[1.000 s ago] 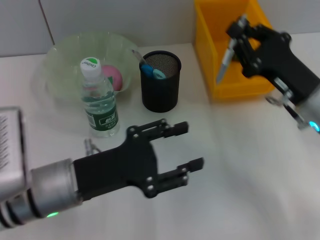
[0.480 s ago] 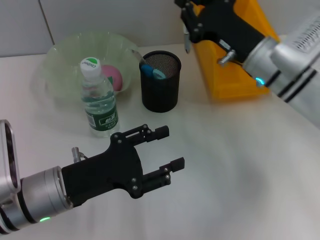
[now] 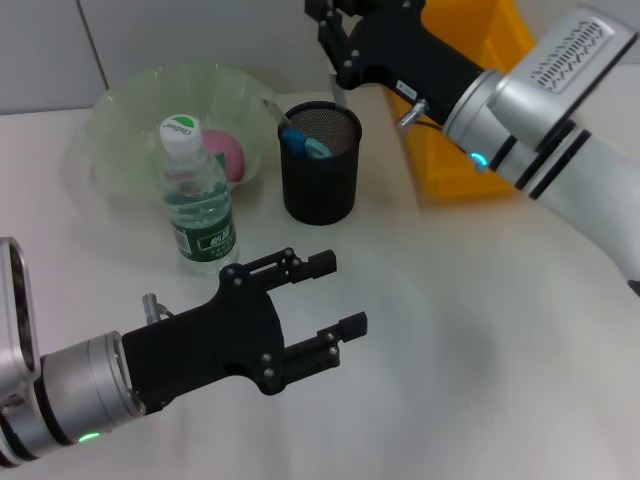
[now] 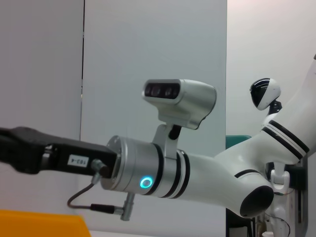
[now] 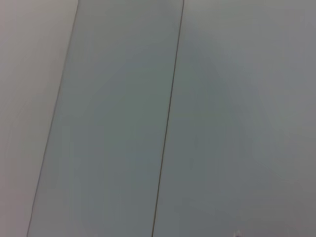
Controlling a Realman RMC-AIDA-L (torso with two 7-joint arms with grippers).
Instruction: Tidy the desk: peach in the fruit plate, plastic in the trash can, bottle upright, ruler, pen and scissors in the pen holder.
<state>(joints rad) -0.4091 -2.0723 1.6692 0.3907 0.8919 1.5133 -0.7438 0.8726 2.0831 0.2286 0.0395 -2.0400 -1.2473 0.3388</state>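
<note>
A plain white bench fills the head view, evenly lit with soft shadows. Along its far edge, toward 12 o'clock, stands a pale grey panelled wall (thin dark seams run between the panels). The right wrist view shows the same grey panels, split by two seams.

robot lab: bare white desk, grey panelled wall.

I log: peach in pale green fruit plate; bottle upright; blue-handled scissors in black mesh pen holder; yellow trash can behind.
</note>
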